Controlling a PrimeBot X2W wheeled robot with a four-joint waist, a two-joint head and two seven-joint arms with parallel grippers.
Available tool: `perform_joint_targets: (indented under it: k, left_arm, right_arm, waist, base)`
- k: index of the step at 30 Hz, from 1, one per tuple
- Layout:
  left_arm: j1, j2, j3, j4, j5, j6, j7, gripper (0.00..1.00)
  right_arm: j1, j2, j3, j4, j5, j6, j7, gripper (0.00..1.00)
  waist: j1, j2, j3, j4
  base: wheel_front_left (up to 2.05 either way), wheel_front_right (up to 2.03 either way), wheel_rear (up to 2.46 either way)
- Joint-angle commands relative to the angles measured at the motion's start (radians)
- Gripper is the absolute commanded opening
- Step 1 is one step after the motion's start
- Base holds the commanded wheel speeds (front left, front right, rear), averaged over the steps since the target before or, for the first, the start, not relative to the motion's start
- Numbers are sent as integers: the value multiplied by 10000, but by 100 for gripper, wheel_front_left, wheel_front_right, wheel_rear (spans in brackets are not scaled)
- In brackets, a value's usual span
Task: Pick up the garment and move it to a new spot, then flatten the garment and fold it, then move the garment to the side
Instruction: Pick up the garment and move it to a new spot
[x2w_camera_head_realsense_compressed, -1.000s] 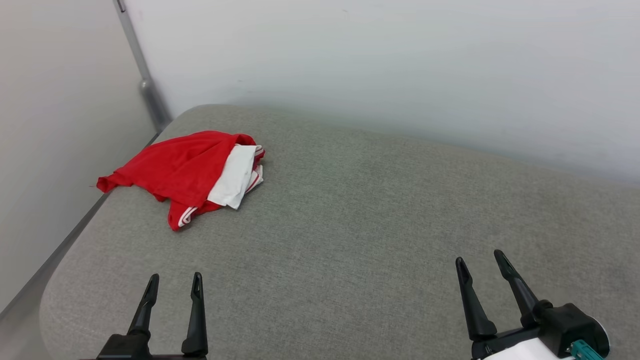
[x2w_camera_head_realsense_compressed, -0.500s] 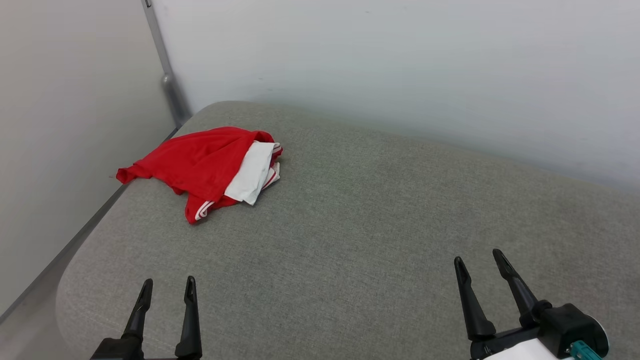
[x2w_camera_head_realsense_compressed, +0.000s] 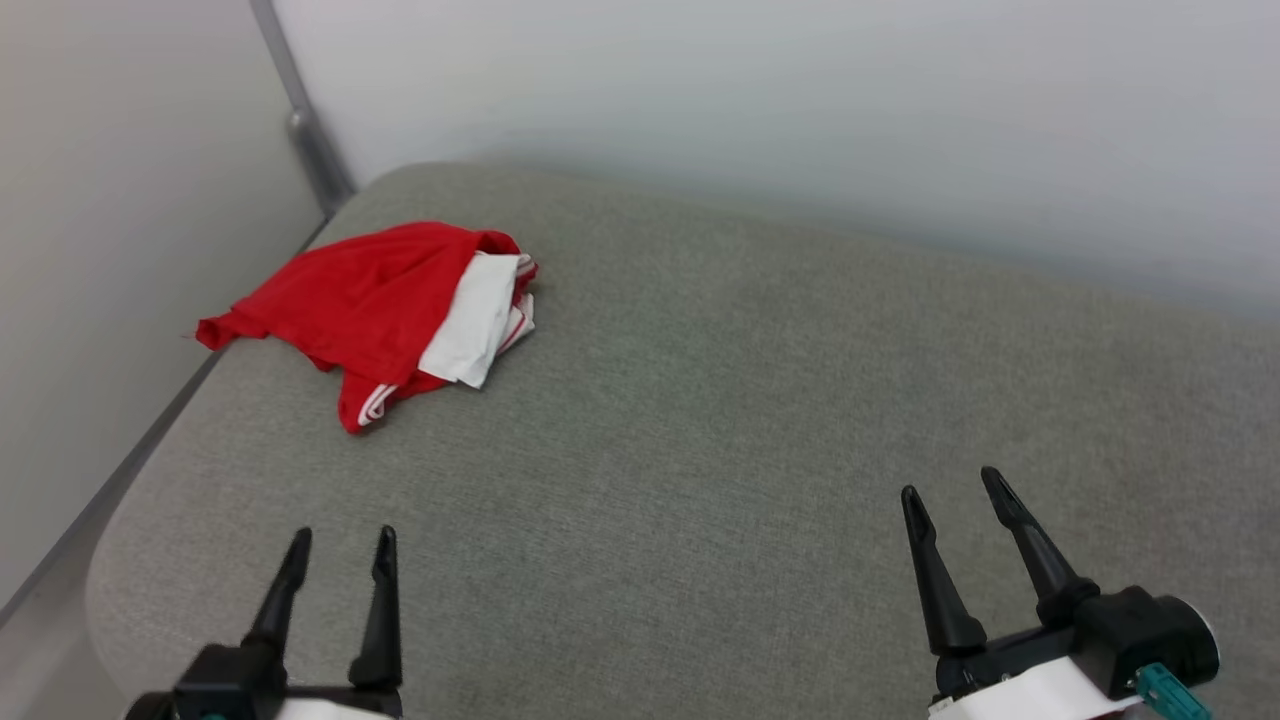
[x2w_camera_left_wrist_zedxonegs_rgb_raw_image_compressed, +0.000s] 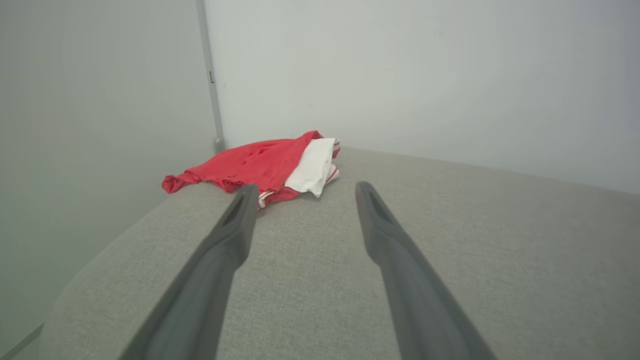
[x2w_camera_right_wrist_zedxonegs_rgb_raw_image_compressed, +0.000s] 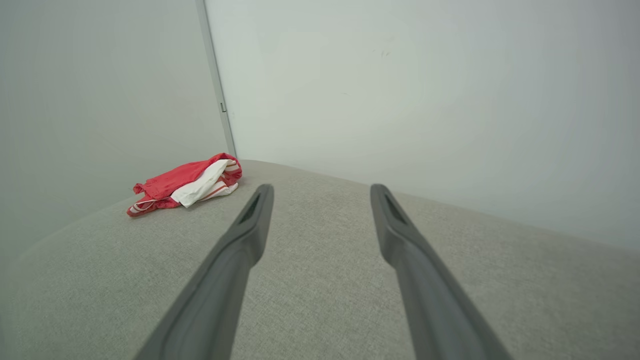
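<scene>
The garment is a crumpled red shirt with a white sleeve folded over its right side. It lies at the far left corner of a grey cushioned surface. My left gripper stands open near the front left edge, well short of the garment, with nothing between its fingers. Open and empty too, my right gripper sits at the front right, far from the garment. Any print on the shirt is hidden in the folds.
Pale walls close in behind and to the left of the surface. A grey metal post runs up the corner just behind the garment. The surface's rounded left edge drops off beside my left gripper.
The head camera has shifted, so the whole picture slid right and then back left and up. Both grippers stay open and the garment lies as before.
</scene>
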Motion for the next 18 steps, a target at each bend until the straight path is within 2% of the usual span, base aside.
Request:
perform_joint_targets:
  k: [1, 5, 8, 14, 18]
  left_arm:
    - [-371, 1, 150, 86, -24, -83, -28, 100]
    - [-1256, 433, 140, 517, -100, -217, -28, 100]
    - [-2323, 1155, -190, 1234, -502, -249, -28, 100]
    - [-4994, 3371, -992, 2478, -1954, -257, 53, 100]
    - [-6869, 5048, -1824, 3449, -3362, -257, 1048, 100]
  right_arm:
    - [-225, -9, -22, -122, -162, -3, -26, 100]
    - [-509, -10, -187, -465, -535, -3, -26, 100]
    - [-750, -10, -251, -724, -917, -3, -26, 100]
    - [-1296, -12, -331, -1194, -1563, -3, -26, 100]
    - [-1529, -12, -499, -1477, -1786, -3, -26, 100]
  waist:
    - [0, 0, 517, -314]
    - [0, 0, 1444, -548]
    - [0, 0, 2218, -667]
    - [0, 0, 3608, -1011]
    - [0, 0, 4370, -1327]
  base:
    - [0, 0, 0]
    - [0, 0, 0]
    - [0, 0, 0]
    - [0, 0, 0]
    - [0, 0, 0]
